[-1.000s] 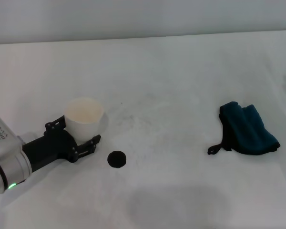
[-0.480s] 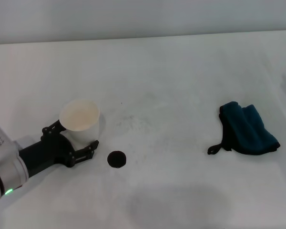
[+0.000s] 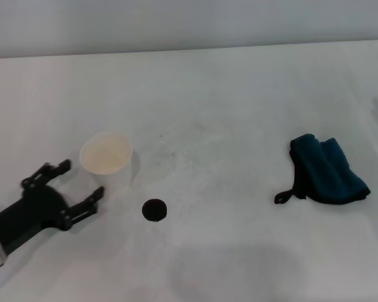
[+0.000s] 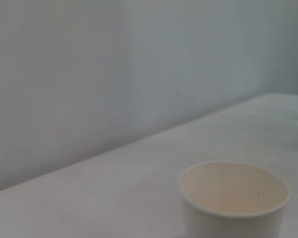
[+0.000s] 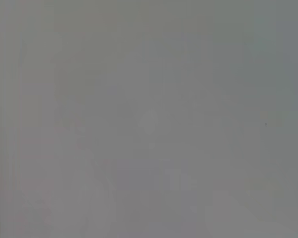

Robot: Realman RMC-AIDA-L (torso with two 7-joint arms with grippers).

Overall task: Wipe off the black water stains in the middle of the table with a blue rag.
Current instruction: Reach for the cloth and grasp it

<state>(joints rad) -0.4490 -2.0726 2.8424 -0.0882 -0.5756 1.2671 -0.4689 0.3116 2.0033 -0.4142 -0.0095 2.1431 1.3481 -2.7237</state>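
A small black round stain point(image 3: 154, 209) lies on the white table point(image 3: 227, 113), left of centre. The blue rag point(image 3: 327, 170) lies crumpled at the right, its black loop tag point(image 3: 288, 194) pointing left. My left gripper point(image 3: 80, 184) is open at the front left, just left of a white paper cup point(image 3: 106, 159) and apart from it. The cup stands upright and also shows in the left wrist view point(image 4: 234, 199). The right gripper is out of view.
The cup stands a short way behind and left of the stain. The table's far edge point(image 3: 189, 51) meets a plain wall. The right wrist view shows only a plain grey surface.
My left gripper held the cup, set it down slightly left, then opened and drew back to the left, leaving the cup standing. The rag and stain have not moved.
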